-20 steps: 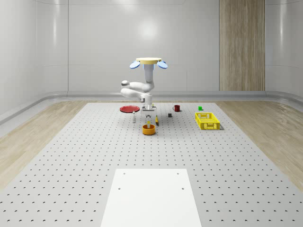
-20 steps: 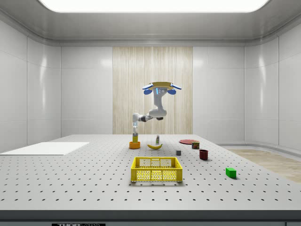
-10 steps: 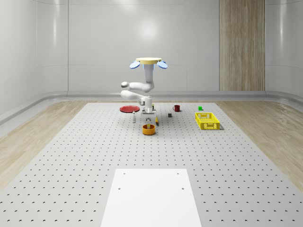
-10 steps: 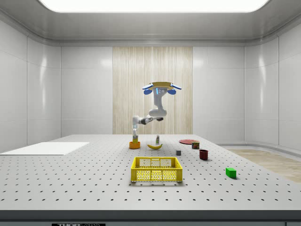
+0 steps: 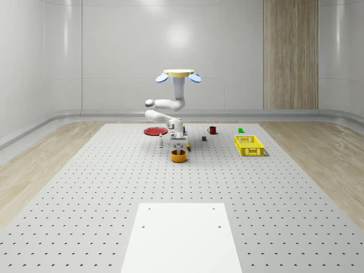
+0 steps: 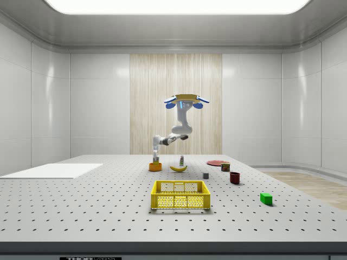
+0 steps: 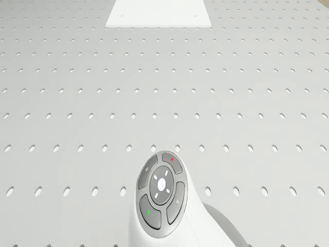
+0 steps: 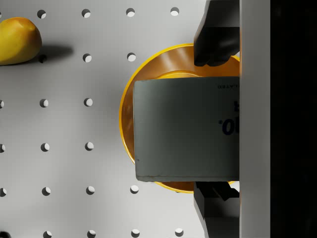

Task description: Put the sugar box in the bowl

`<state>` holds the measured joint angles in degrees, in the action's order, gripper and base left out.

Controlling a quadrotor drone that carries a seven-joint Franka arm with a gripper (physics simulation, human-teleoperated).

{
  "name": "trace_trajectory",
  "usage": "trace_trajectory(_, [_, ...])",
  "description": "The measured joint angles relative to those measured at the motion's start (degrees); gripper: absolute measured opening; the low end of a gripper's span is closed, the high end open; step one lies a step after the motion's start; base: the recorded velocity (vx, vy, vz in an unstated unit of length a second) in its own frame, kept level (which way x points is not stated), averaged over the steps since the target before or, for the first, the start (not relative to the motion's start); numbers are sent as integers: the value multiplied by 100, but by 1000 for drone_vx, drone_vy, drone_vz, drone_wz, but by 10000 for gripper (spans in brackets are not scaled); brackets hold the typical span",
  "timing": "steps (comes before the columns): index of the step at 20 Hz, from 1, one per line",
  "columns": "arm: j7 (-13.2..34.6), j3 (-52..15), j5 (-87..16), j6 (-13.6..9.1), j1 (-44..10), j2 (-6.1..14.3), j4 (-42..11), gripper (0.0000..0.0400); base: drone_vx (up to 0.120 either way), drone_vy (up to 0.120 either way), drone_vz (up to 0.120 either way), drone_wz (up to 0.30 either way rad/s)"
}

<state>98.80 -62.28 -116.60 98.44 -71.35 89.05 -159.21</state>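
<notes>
The sugar box (image 8: 183,129) stands upright in the orange bowl (image 8: 126,114), its grey top face towards the wrist camera. My gripper (image 8: 215,125) is straight above it and open, and one black finger (image 8: 215,42) stands clear of the box's edge, with bowl rim showing in the gap. In the whole-scene view the gripper (image 5: 178,142) hangs just above the bowl (image 5: 179,156). The drone (image 5: 178,75) hovers above the table, a little behind the bowl. From the side, the box (image 6: 156,161) sticks up out of the bowl (image 6: 155,167).
A banana (image 6: 178,168) lies next to the bowl. A yellow crate (image 5: 249,145) sits at the whole-scene view's right. A red plate (image 5: 154,131), red mug (image 5: 212,129) and green cube (image 5: 240,130) lie behind. A white pad (image 5: 182,238) is at the front.
The arm has lowered the gripper towards the bowl and the fingers have spread apart. The sugar box stays in the bowl. The drone has held its place.
</notes>
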Motion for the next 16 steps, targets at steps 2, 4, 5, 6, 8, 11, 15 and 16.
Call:
trace_trajectory(2, [-50,-96,90,-55,49,-10,-47,368,0,0,0,0])
trace_trajectory(4, [-88,-223,208,-124,102,-18,-106,381,0,0,0,0])
trace_trajectory(5, [-103,-295,274,-161,129,-22,-138,385,0,0,0,0])
trace_trajectory(6, [-116,-373,346,-199,156,-25,-170,388,0,0,0,0])
trace_trajectory(8, [-137,-538,498,-278,207,-32,-235,393,0,0,0,0])
trace_trajectory(11, [-157,-732,678,-368,260,-44,-303,397,0,0,0,0])
trace_trajectory(15, [-171,-880,815,-437,297,-58,-350,399,0,0,0,0])
trace_trajectory(16, [-172,-895,829,-445,300,-60,-354,399,0,0,0,0])
